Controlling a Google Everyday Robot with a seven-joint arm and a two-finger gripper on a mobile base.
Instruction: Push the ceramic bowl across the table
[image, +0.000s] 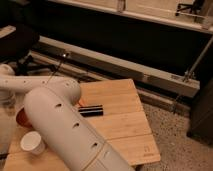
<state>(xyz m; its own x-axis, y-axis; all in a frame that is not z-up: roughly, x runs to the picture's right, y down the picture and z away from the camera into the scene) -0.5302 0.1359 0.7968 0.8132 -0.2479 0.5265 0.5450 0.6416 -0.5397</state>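
Observation:
The orange-red ceramic bowl (22, 118) sits near the left edge of the light wooden table (120, 125). Only a sliver of it shows, as my white arm (60, 125) covers most of it. The arm runs from the lower middle up and to the left, then bends back along the left side. My gripper (6, 106) hangs at the far left edge of the view, just left of the bowl. I cannot tell whether it touches the bowl.
A small white paper cup (32, 143) stands at the table's front left, just in front of the bowl. A flat black object (91, 110) lies mid-table with a small orange piece (80, 104) beside it. A metal rail (125, 70) runs behind the table, with speckled floor (175, 135) to the right.

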